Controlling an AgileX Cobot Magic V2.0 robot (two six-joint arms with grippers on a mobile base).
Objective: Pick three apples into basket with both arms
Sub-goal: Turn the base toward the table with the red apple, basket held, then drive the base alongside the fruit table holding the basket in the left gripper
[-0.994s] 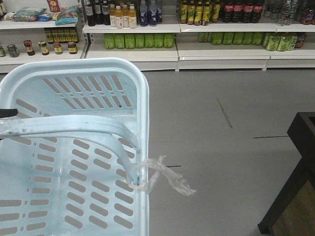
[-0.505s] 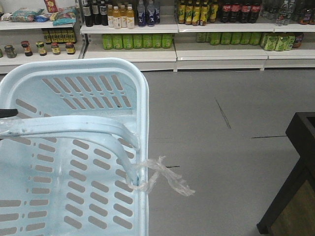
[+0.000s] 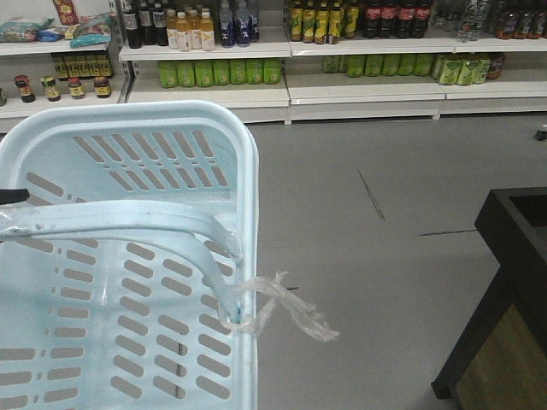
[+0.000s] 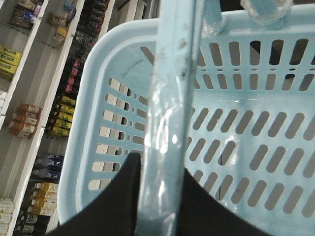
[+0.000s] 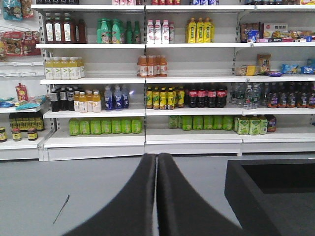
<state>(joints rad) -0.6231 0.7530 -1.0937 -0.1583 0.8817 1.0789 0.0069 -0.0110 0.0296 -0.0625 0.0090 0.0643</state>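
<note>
The pale blue basket (image 3: pixel 128 137) fills the left of the front view, its slotted floor bare, a wisp of clear film (image 3: pixel 286 307) hanging off its right rim. Its band handle (image 3: pixel 128 224) crosses the basket. In the left wrist view my left gripper (image 4: pixel 162 172) is shut on that handle (image 4: pixel 170 98), a black finger on each side, above the basket (image 4: pixel 93 98). My right gripper (image 5: pixel 157 160) is shut with nothing in it, held above the grey floor and facing the shelves. The apples are out of view.
White store shelves with bottles and jars (image 3: pixel 214 34) line the far side beyond the grey floor (image 3: pixel 367 239). A black-rimmed display stand (image 3: pixel 513 282) sits at the right, also seen in the right wrist view as a dark bin (image 5: pixel 275 191).
The shelves have slid left and slightly up in the front view, and more of the black stand has come in at the right. The basket keeps its place in the frame.
</note>
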